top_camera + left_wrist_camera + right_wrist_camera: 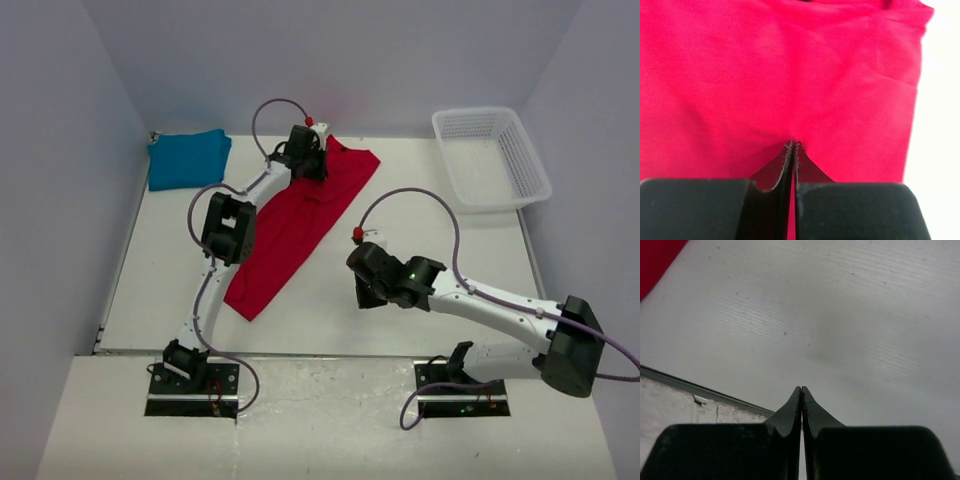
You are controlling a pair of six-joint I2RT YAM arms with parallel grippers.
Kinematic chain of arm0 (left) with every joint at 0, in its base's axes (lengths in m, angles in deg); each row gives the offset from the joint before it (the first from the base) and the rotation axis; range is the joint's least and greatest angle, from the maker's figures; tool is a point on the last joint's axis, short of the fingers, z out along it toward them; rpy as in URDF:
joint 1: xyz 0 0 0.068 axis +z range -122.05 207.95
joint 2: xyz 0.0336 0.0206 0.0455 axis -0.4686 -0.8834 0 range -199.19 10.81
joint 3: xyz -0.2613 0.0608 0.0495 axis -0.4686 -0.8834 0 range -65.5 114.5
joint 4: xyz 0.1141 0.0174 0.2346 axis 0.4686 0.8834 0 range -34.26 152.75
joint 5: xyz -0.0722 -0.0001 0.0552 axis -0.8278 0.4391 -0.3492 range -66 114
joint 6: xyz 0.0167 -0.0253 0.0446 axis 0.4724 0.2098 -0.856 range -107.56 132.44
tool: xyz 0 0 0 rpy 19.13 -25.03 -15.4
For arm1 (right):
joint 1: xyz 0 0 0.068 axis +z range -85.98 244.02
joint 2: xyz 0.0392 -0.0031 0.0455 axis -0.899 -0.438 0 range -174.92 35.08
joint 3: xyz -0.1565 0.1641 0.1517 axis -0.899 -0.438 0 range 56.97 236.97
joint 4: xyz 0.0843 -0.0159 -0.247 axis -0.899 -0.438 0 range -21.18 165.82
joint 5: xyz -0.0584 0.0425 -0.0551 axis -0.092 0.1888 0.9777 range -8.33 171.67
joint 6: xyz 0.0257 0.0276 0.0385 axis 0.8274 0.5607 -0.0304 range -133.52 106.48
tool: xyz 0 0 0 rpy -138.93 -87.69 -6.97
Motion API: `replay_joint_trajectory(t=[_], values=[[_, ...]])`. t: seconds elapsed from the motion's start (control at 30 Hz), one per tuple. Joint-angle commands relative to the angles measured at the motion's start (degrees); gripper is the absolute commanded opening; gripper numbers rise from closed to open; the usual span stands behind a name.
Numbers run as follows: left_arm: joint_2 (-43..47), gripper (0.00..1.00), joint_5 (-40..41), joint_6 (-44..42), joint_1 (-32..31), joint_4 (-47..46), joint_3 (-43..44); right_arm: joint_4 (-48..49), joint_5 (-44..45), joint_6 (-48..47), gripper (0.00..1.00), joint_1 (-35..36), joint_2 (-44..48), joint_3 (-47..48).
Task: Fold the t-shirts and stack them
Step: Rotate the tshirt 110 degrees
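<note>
Because the red t-shirt (290, 240) is judged limp and light, its corner by the counter's (500, 255) far edge should be pinched, though the left pincer (794, 145) and right pincer (801, 388) are seen pressed together.

Soft, even light is falling from above in the top view: the table (330, 320) is glowing white without glare, and the arms are casting only faint, short shadows. In the left wrist view the red shirt (790, 75) is oversaturating, its far folds blurring. The left gripper (792, 144) and right gripper (801, 388) are showing as near-black shapes with little detail. A pale grey shadow is smudging the table in the right wrist view.
</note>
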Motion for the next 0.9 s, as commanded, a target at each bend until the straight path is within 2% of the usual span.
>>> replay_joint_trajectory(t=[0.0,0.13,0.17,0.23,0.27,0.3,0.33,0.37,0.4,0.43,0.47,0.5,0.53,0.57,0.6,0.67,0.7,0.73,0.83,0.87], values=[[7.05,0.03,-1.43,-2.05,-2.07,0.05,0.72,8.2,-2.73,-4.15,0.0,-0.13,-4.62,1.8],[13.46,0.18,0.57,-1.16,-2.24,-0.57,-0.5,10.39,-4.13,-5.21,0.0,-0.13,-8.85,3.03],[16.87,0.28,1.81,-1.25,-2.24,-0.57,-1.21,11.53,-4.74,-5.47,0.0,-0.04,-9.81,2.86],[20.14,0.39,5.14,-2.47,-2.24,0.56,-2.53,11.63,-5.01,-5.83,0.0,-0.3,-10.87,3.12],[23.55,0.49,7.08,-2.83,-2.33,1.27,-3.05,12.24,-5.45,-6.0,0.0,-0.39,-11.4,3.12],[25.24,0.52,9.1,-3.18,-2.33,1.89,-3.58,12.33,-6.15,-6.53,0.0,-0.56,-12.36,3.64],[26.99,0.54,14.34,-3.71,-2.42,4.07,-4.63,12.68,-6.68,-6.71,0.0,-0.57,-12.8,4.17],[30.32,0.55,17.7,-3.54,-2.33,5.39,-5.25,13.12,-8.42,-7.14,0.05,-0.57,-13.24,4.44],[31.83,0.56,26.52,-3.19,-2.33,9.41,-6.39,13.65,-9.4,-7.84,0.14,-0.65,-14.2,5.48],[33.33,0.56,31.48,-1.01,-2.24,11.8,-6.92,14.09,-10.36,-8.28,0.18,-0.65,-15.0,6.19],[36.21,0.54,36.57,0.84,-1.98,14.69,-7.8,14.27,-11.07,-8.55,0.2,-0.74,-15.96,7.15],[37.81,0.51,45.07,2.6,-1.8,19.77,-10.85,13.74,-12.03,-8.99,0.15,-0.66,-18.41,9.95],[39.39,0.4,48.54,6.88,-1.19,22.08,-12.97,13.48,-12.65,-9.17,0.04,-0.65,-19.48,11.46],[42.8,0.33,51.02,9.45,-0.58,24.54,-15.51,13.65,-13.44,-9.34,0.0,-0.65,-20.36,13.91],[44.4,0.23,52.35,13.56,0.3,28.05,-21.02,14.09,-15.97,-9.69,0.0,-0.65,-21.93,14.89],[49.91,0.12,51.92,17.01,4.06,29.13,-27.81,15.92,-19.15,-10.05,0.0,-0.65,-23.78,17.0],[51.69,0.03,51.48,18.33,5.83,28.96,-34.81,16.46,-20.47,-10.39,0.0,-0.74,-24.84,19.53],[53.36,0.0,50.17,19.91,9.15,27.92,-37.83,17.16,-23.7,-10.75,0.0,-0.74,-27.63,21.12],[58.82,0.0,46.56,19.93,14.87,24.31,-48.39,16.91,-32.13,-12.51,0.0,-0.65,-33.35,29.38],[60.48,0.0,45.77,19.76,15.94,23.43,-50.41,16.03,-34.09,-12.68,0.0,-0.65,-38.25,34.88]])
